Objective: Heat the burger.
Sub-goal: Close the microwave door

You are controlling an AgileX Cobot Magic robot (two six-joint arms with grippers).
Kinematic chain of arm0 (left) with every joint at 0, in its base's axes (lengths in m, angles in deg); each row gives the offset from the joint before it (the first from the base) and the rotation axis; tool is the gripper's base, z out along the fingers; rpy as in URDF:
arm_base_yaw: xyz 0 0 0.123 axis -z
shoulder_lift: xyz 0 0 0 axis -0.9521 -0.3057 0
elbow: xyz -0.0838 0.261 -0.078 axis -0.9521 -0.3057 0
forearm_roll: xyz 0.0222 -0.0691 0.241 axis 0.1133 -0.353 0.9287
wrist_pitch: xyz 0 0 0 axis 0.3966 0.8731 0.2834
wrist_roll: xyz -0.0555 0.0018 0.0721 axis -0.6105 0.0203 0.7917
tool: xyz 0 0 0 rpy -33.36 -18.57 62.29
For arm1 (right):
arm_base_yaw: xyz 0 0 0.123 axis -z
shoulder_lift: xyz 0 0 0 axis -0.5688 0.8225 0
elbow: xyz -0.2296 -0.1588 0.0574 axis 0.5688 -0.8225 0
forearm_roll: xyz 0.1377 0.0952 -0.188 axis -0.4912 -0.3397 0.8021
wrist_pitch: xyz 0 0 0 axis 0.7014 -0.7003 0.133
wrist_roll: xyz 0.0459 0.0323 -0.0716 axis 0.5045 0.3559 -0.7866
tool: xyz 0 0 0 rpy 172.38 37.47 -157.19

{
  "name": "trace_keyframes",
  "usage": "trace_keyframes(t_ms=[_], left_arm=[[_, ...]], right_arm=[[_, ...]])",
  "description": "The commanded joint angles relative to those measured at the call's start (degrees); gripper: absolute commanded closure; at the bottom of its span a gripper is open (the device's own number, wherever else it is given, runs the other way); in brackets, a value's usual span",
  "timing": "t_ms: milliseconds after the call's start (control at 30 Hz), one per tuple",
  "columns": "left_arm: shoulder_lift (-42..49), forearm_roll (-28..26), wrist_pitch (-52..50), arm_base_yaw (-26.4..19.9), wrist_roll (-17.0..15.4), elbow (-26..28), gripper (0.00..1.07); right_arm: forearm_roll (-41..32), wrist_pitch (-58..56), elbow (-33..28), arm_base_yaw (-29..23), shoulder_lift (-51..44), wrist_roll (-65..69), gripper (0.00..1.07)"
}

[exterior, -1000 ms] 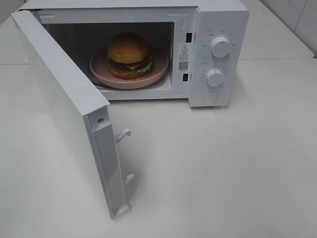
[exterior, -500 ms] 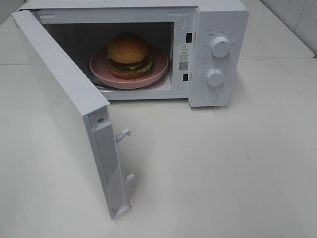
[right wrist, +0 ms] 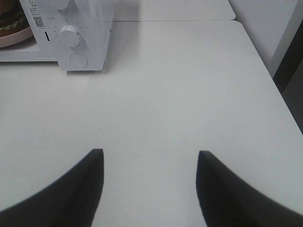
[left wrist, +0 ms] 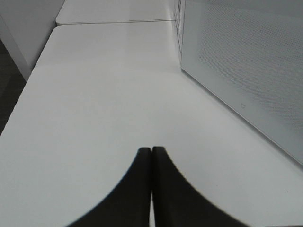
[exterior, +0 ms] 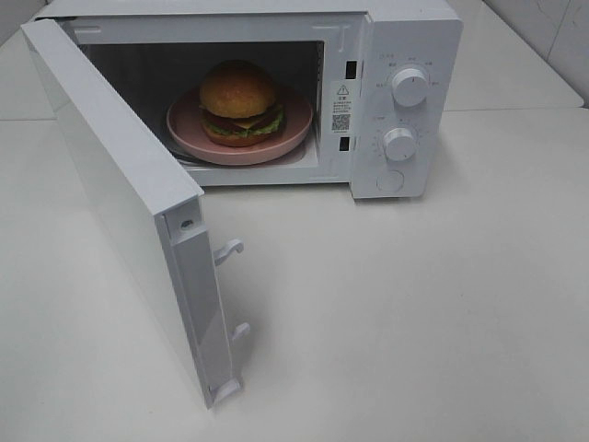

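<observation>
- Burger [exterior: 238, 99] inside microwave [exterior: 414, 37], upper centre; door [exterior: 110, 175] hangs open.
- Left gripper [left wrist: 151, 153] closed, empty; right gripper [right wrist: 150, 153] spread, empty.
- Hard door push could slide microwave.

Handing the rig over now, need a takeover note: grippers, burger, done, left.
Left gripper: shut, empty, above the table.
Right gripper: open, empty, out in front of the microwave.
Burger sits on the pink plate inside the microwave; door wide open.
Done: burger loaded.
Left: close the door, then probably set the knobs.
</observation>
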Motion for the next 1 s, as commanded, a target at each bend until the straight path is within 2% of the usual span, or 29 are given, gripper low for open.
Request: trace_keyframes(t_ms=[33, 400, 600, 633, 700, 733, 767, 800, 833, 867, 900, 933, 967, 1000], left_arm=[[-0.92, 0.0, -0.8, -0.17, 0.8, -0.11, 1.06], [-4.18, -1.66, -3.21, -0.17, 0.8, 1.26, 1.06], [-8.42, -5.21, -15.47, -0.17, 0.8, 1.43, 1.06], [-11.12, -6.59, -20.23, -0.17, 1.95, 0.86, 1.06], [-12.61, -7.33, -22.06, -0.17, 2.92, 0.63, 1.06], [-16.73, -9.51, -26.59, -0.17, 5.96, 0.29, 1.06], [-16.73, -9.51, -26.59, -0.17, 5.96, 0.29, 1.06], [-19.14, -10.71, -28.07, -0.17, 7.79, 0.29, 1.06], [-23.78, -13.01, -31.74, -0.17, 11.57, 0.29, 1.06], [-23.78, -13.01, -31.74, -0.17, 11.57, 0.29, 1.06], [-29.45, -15.58, -34.72, -0.17, 15.99, 0.29, 1.06], [-31.8, -16.84, -35.75, -0.17, 17.65, 0.29, 1.06], [-31.8, -16.84, -35.75, -0.17, 17.65, 0.29, 1.06], [-37.13, -20.17, -38.04, -0.17, 21.72, 0.29, 1.06]], right_arm=[[-0.06, 0.63, -0.11, 0.11, -1.55, -0.57, 0.52], [-0.06, 0.63, -0.11, 0.11, -1.55, -0.52, 0.52], [-0.06, 0.63, -0.11, 0.11, -1.55, -0.52, 0.52], [-0.06, 0.63, -0.11, 0.11, -1.55, -0.52, 0.52], [-0.06, 0.63, -0.11, 0.11, -1.55, -0.52, 0.52], [-0.06, 0.63, -0.11, 0.11, -1.55, -0.52, 0.52], [-0.06, 0.63, -0.11, 0.11, -1.55, -0.52, 0.52], [-0.06, 0.63, -0.11, 0.11, -1.55, -0.52, 0.52], [-0.06, 0.63, -0.11, 0.11, -1.55, -0.52, 0.52], [-0.06, 0.63, -0.11, 0.11, -1.55, -0.52, 0.52], [-0.06, 0.63, -0.11, 0.11, -1.55, -0.52, 0.52], [-0.06, 0.63, -0.11, 0.11, -1.55, -0.52, 0.52], [-0.06, 0.63, -0.11, 0.11, -1.55, -0.52, 0.52], [-0.06, 0.63, -0.11, 0.11, -1.55, -0.52, 0.52]])
